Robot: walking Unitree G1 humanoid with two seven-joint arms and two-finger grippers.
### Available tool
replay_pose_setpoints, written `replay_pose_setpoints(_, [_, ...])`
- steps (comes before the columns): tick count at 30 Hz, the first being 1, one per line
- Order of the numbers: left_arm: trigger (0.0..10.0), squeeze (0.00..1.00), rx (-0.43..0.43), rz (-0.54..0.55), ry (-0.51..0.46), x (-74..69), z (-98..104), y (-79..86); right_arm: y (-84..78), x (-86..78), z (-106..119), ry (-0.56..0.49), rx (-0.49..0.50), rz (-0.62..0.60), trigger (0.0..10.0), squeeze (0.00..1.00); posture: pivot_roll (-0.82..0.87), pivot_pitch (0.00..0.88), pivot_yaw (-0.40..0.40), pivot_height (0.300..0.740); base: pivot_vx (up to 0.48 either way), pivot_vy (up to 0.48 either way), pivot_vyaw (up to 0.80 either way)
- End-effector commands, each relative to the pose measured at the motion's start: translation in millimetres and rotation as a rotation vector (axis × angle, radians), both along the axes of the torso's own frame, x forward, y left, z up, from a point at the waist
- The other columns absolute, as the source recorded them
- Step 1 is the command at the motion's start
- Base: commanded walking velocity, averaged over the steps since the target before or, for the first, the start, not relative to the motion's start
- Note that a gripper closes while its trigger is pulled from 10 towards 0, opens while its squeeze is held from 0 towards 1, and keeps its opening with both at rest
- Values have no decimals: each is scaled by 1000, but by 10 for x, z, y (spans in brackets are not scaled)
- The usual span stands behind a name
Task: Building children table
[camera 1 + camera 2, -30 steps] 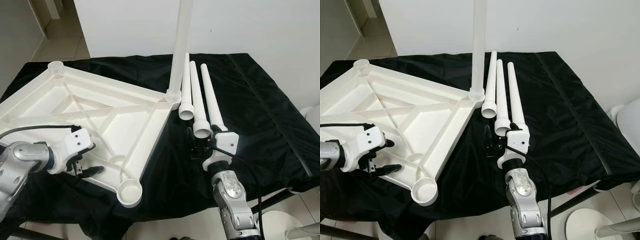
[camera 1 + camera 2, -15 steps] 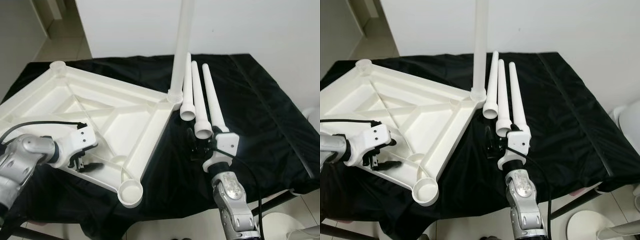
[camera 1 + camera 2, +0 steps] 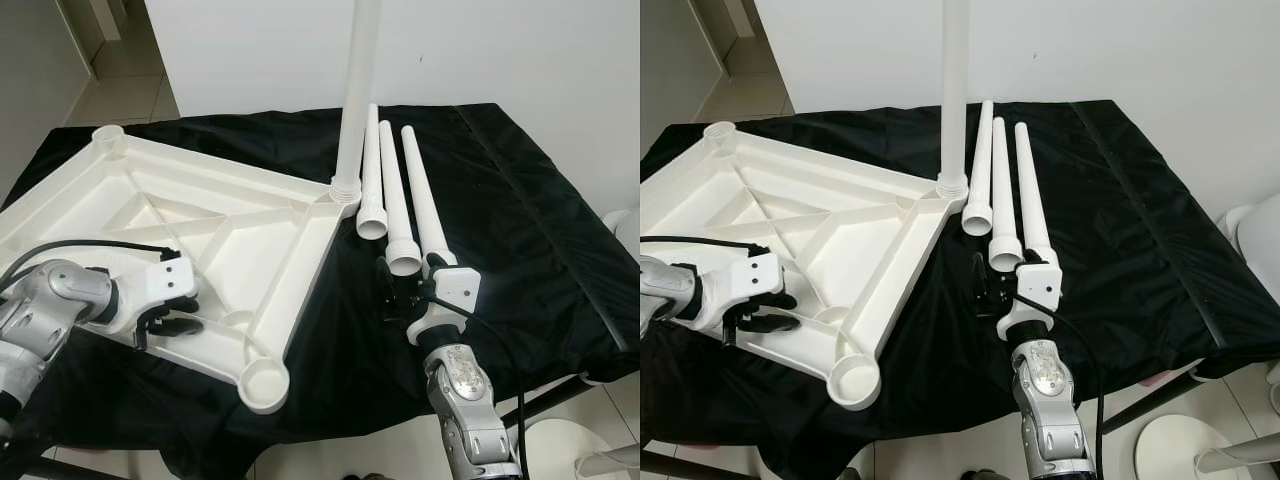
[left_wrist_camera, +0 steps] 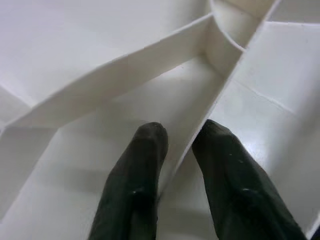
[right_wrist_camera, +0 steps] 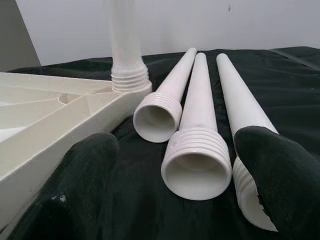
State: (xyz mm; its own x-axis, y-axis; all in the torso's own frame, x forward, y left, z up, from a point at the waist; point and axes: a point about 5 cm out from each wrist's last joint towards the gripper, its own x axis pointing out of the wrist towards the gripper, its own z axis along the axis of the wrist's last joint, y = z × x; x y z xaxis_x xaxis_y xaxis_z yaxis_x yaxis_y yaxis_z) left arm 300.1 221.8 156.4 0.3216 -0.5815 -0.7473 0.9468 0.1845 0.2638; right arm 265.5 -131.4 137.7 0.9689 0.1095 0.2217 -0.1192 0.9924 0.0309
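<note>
The white table top (image 3: 250, 225) lies upside down on a black cloth, ribs facing up. One white leg (image 3: 357, 90) stands upright, screwed into its far right corner. Three loose legs (image 3: 393, 190) lie side by side to the right of it, threaded ends toward me. My left gripper (image 3: 172, 322) is at the top's near left edge. In the left wrist view its fingers (image 4: 145, 165) stand apart over a thin rib of the table top (image 4: 125, 70). My right gripper (image 3: 402, 292) stands open just short of the threaded end of the middle leg (image 5: 197, 165), touching nothing.
Empty round sockets sit at the near corner (image 3: 264, 383) and the far left corner (image 3: 107, 136) of the top. The black cloth (image 3: 520, 200) drapes over the table's right and front edges. A white object (image 3: 1260, 240) stands on the floor at right.
My left gripper has turned a little over the top's near left edge and its fingers have drawn closer together. The right arm has stayed where it was.
</note>
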Motion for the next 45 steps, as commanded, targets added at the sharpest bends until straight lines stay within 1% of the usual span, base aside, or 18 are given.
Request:
replay_pose_setpoints(1, [0, 0, 4, 32, 16, 6, -44, 45, 3, 3, 17, -1, -3, 1, 10000, 0, -1, 112, 48, 740, 0, 0, 0])
replay_pose_setpoints(14, [0, 0, -18, 19, 13, 8, -40, 17, -3, 15, 24, -4, -5, -5, 10000, 0, -1, 111, 50, 740, 0, 0, 0])
replay_pose_setpoints(15, [10000, 0, -39, 2, 5, 1, -29, -26, -3, 18, 26, -5, -5, -5, 10000, 0, -1, 109, 51, 740, 0, 0, 0])
replay_pose_setpoints(17, [10000, 0, -39, 2, 5, 1, -29, -26, -3, 18, 26, -5, -5, -5, 10000, 0, -1, 109, 51, 740, 0, 0, 0])
replay_pose_setpoints(18, [10000, 0, -92, -35, -5, -19, -12, -132, -3, 23, 27, -7, -4, -6, 10000, 0, 1, 106, 51, 740, 0, 0, 0])
replay_pose_setpoints(20, [10000, 0, -119, -40, -3, -24, -10, -175, -4, 27, 30, -8, -3, -6, 10000, 0, 1, 107, 51, 740, 0, 0, 0])
replay_pose_setpoints(21, [10000, 408, -143, -57, -13, -28, 0, -218, -5, 32, 32, -9, -1, -7, 10000, 0, 1, 107, 51, 740, 0, 0, 0])
replay_pose_setpoints(22, [10000, 937, -173, -53, -16, -20, 13, -251, -8, 39, 33, -10, -1, -8, 10000, 0, 3, 105, 49, 740, 0, 0, 0])
replay_pose_setpoints(23, [10000, 937, -173, -53, -16, -20, 13, -251, -8, 39, 33, -10, -1, -8, 10000, 0, 3, 105, 49, 740, 0, 0, 0])
replay_pose_setpoints(24, [10000, 1000, -189, -66, -13, -28, 24, -275, -12, 46, 37, -12, -1, -9, 10000, 0, 4, 104, 48, 740, 0, 0, 0])
replay_pose_setpoints(28, [10000, 1000, -218, -87, -24, -37, 65, -320, -34, 65, 52, -20, 2, -15, 10000, 0, 6, 103, 47, 740, 0, 0, 0])
replay_pose_setpoints(29, [10000, 761, -220, -92, -32, -35, 76, -327, -44, 73, 60, -24, 2, -19, 10000, 0, 7, 102, 46, 740, 0, 0, 0])
replay_pose_setpoints(30, [10000, 0, -224, -106, -42, -38, 91, -337, -55, 80, 68, -29, 3, -24, 10000, 0, 7, 102, 46, 740, 0, 0, 0])
replay_pose_setpoints(34, [10000, 0, -281, -92, -96, 12, 193, -405, -136, 136, 114, -49, 9, -61, 10000, 0, 4, 99, 46, 740, 0, 0, 0])
replay_pose_setpoints(38, [10000, 0, -399, -60, -168, 64, 313, -503, -286, 231, 138, -36, -1, -146, 10000, 0, 0, 97, 49, 740, 0, 0, 0])
replay_pose_setpoints(39, [10000, 0, -399, -60, -168, 64, 313, -503, -286, 231, 138, -36, -1, -146, 10000, 0, 0, 97, 49, 740, 0, 0, 0])
replay_pose_setpoints(40, [10000, 0, -424, -41, -192, 83, 326, -530, -341, 260, 139, -27, -6, -178, 10000, 0, -5, 95, 54, 740, 0, 0, 0])
replay_pose_setpoints(45, [10000, 0, -598, 57, -265, 131, 414, -759, -525, 369, 204, -39, 15, -237, 10000, 0, -12, 90, 70, 740, 0, 0, 0])
